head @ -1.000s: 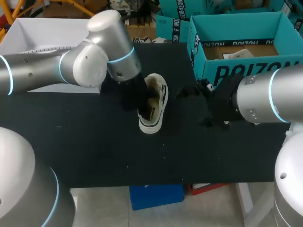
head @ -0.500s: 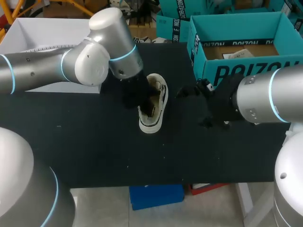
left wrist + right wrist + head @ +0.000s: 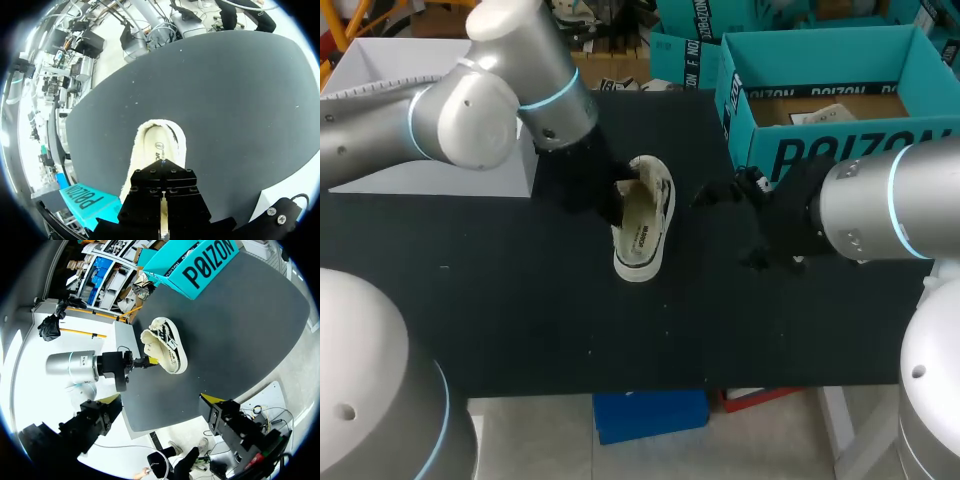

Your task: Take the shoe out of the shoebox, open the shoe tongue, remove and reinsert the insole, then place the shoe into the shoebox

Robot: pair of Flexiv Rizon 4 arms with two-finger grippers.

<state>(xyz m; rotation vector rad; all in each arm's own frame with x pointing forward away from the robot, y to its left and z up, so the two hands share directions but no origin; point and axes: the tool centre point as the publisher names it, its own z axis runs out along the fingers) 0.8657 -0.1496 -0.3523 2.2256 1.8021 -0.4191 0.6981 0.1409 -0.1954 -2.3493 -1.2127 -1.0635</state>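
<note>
A white shoe (image 3: 638,265) with black laces lies on the black table, heel toward the front edge. My left gripper (image 3: 623,190) reaches in over its toe end and is shut. The cream insole (image 3: 642,225) lies bare inside; in the left wrist view the insole (image 3: 159,147) shows just ahead of the left gripper (image 3: 161,210). My right gripper (image 3: 750,215) hangs open and holds nothing, to the right of the shoe. In the right wrist view the shoe (image 3: 167,352) lies well ahead of the right gripper (image 3: 159,400). The teal shoebox (image 3: 750,110) stands open at the back right.
A white box (image 3: 410,60) stands at the back left, under my left arm. A second teal box (image 3: 685,55) sits at the table's back edge. Bare black tabletop (image 3: 520,320) spreads in front of the shoe.
My left gripper has drawn back up and to the left from over the shoe's opening, leaving the tongue with the shoe and uncovering the insole. The right arm has not moved.
</note>
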